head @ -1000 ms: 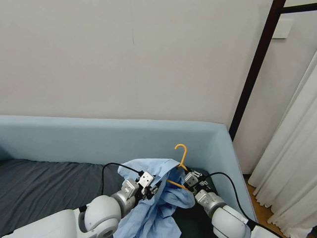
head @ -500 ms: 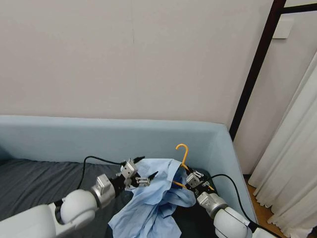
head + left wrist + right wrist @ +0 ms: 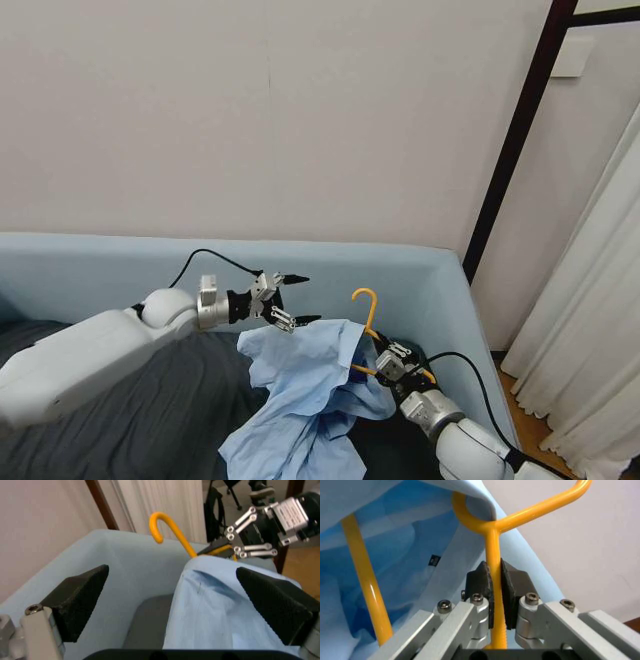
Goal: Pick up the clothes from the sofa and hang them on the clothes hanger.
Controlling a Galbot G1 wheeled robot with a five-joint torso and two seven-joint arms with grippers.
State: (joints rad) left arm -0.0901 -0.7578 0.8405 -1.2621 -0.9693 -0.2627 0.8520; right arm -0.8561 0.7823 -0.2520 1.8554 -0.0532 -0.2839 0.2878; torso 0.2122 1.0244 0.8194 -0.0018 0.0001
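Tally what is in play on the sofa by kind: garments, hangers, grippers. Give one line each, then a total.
Garments: 1, the light blue shirt
Hangers: 1, the yellow hanger
Grippers: 2, the left gripper open near the shirt's top edge, the right gripper shut on the hanger
Total: 4

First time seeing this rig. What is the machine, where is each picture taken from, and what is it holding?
It is a wheeled robot with two arms. The wide picture comes from its head camera; the two close ones from its wrist cameras. A light blue sofa with a dark grey seat holds a light blue shirt, partly draped over an orange-yellow clothes hanger. The right gripper is shut on the hanger's shoulder; the left gripper hovers open above the shirt, holding nothing.
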